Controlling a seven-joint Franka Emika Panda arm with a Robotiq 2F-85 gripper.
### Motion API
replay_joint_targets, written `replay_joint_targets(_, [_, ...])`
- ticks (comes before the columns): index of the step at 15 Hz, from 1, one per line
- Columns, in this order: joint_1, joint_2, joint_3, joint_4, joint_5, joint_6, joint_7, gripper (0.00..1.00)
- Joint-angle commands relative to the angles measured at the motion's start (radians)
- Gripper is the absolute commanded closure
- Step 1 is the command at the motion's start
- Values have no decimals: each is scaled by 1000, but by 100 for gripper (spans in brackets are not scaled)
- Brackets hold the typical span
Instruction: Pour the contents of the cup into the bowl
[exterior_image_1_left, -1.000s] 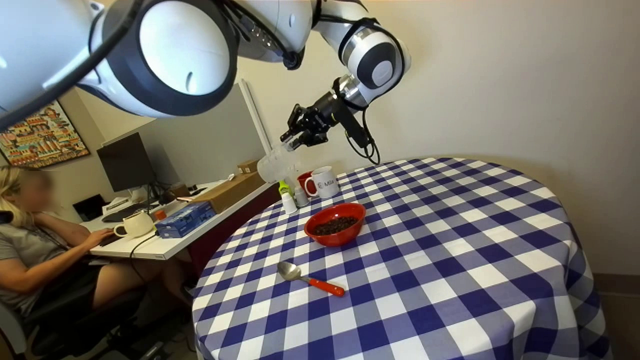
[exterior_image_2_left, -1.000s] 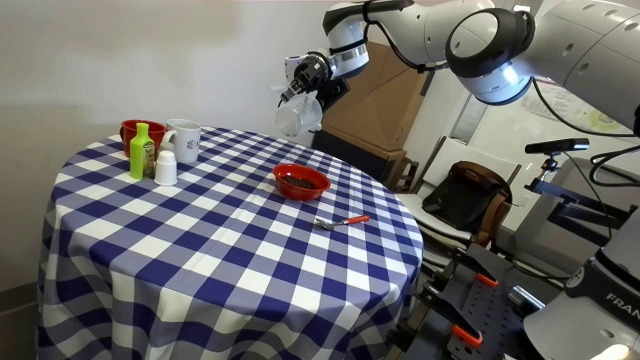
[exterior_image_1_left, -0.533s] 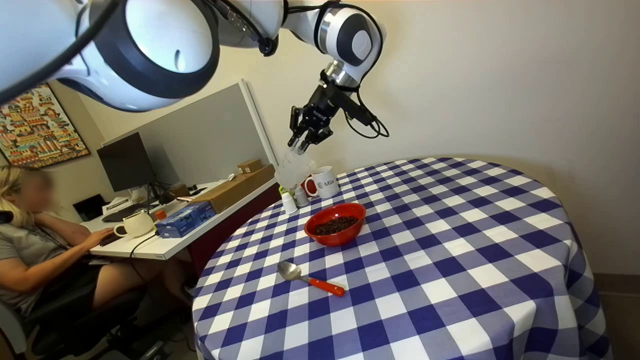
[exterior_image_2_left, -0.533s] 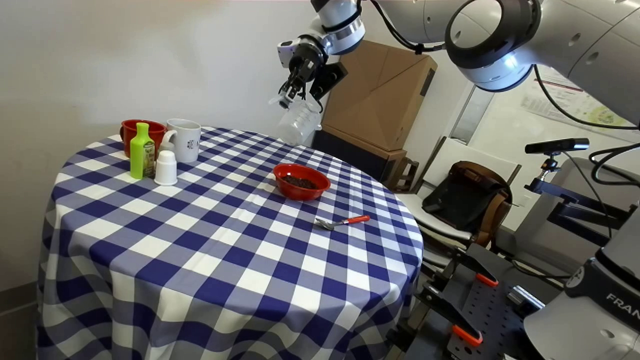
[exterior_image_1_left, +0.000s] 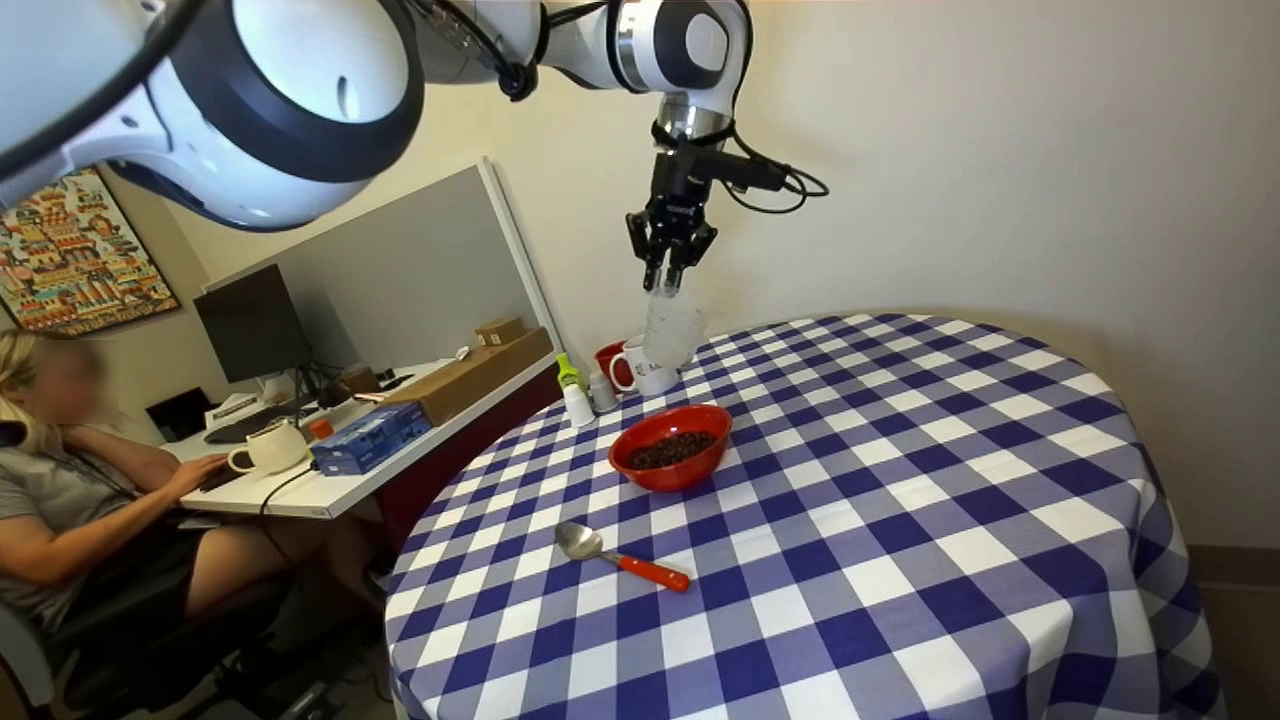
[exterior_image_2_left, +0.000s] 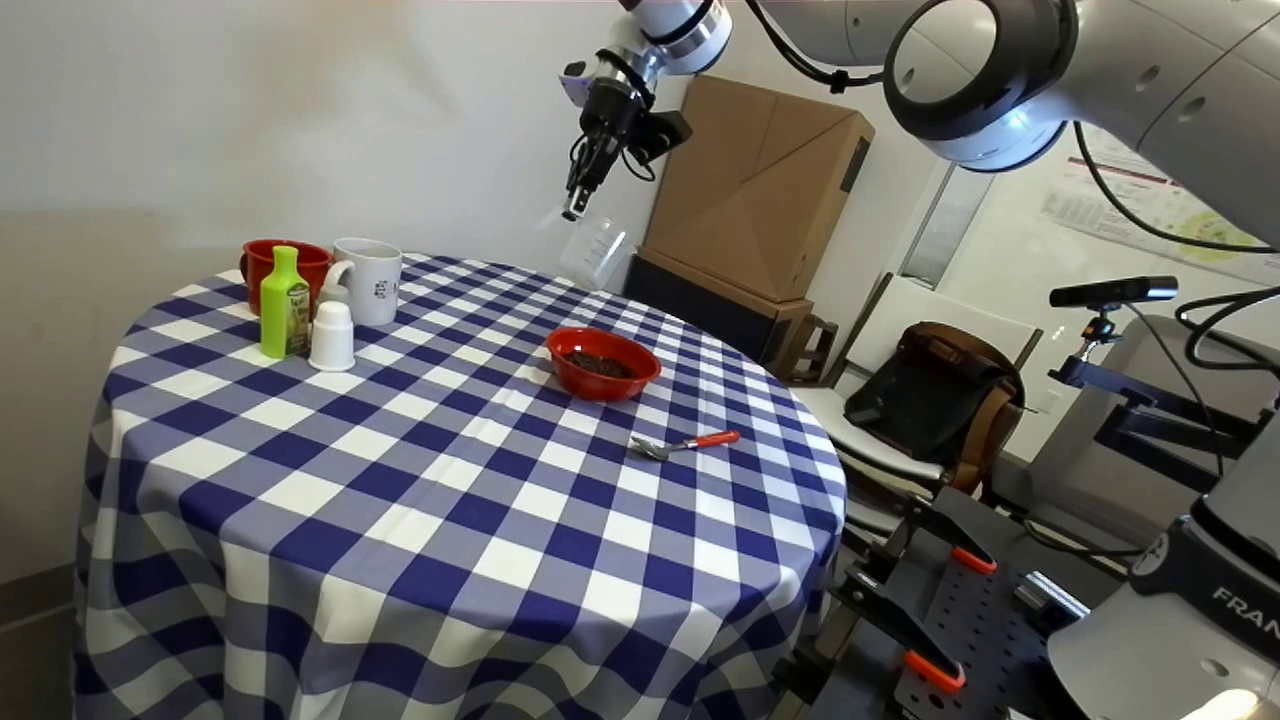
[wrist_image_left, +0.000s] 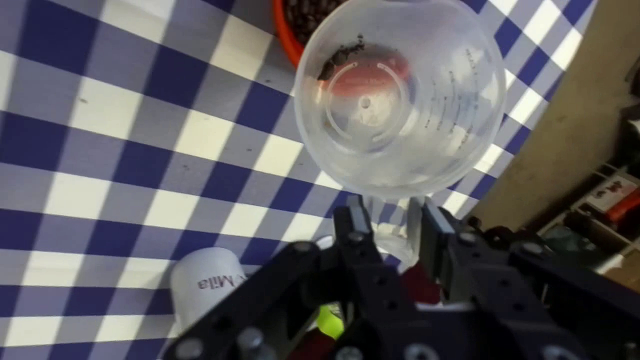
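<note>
The clear plastic cup (exterior_image_1_left: 676, 332) hangs in the air beyond the bowl, fairly upright, and tilts in an exterior view (exterior_image_2_left: 594, 254). My gripper (exterior_image_1_left: 662, 283), also in an exterior view (exterior_image_2_left: 575, 212), points down. Its fingers (wrist_image_left: 390, 210) are closed on a translucent part at the cup's side. In the wrist view I look into the cup (wrist_image_left: 450, 130); dark bits show in it or through its wall, I cannot tell which. The red bowl (exterior_image_1_left: 672, 478) holds dark beans and stands on the table in both exterior views (exterior_image_2_left: 600, 386); the wrist view shows its edge (wrist_image_left: 286, 37).
A spoon with a red handle (exterior_image_1_left: 650, 573) lies on the checked cloth in front of the bowl. A white mug (exterior_image_2_left: 372, 285), a red mug (exterior_image_2_left: 290, 262), a green bottle (exterior_image_2_left: 284, 305) and a white container (exterior_image_2_left: 332, 338) stand together near the table's edge. A person (exterior_image_1_left: 70, 480) sits at a desk.
The gripper has turned from a slant to pointing nearly straight down. The cup has come more upright and moved to above the white mug in an exterior view. The bowl looks the same.
</note>
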Motion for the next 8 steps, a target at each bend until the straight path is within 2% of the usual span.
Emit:
replay_joint_targets(1, [14,26,-68,39,-90,118,-39,93])
replay_joint_targets(6, [23,69,-163,24,-221,305,-16,93])
replay_joint_targets(8, [21,93,-178,14,-240,367,-5,93])
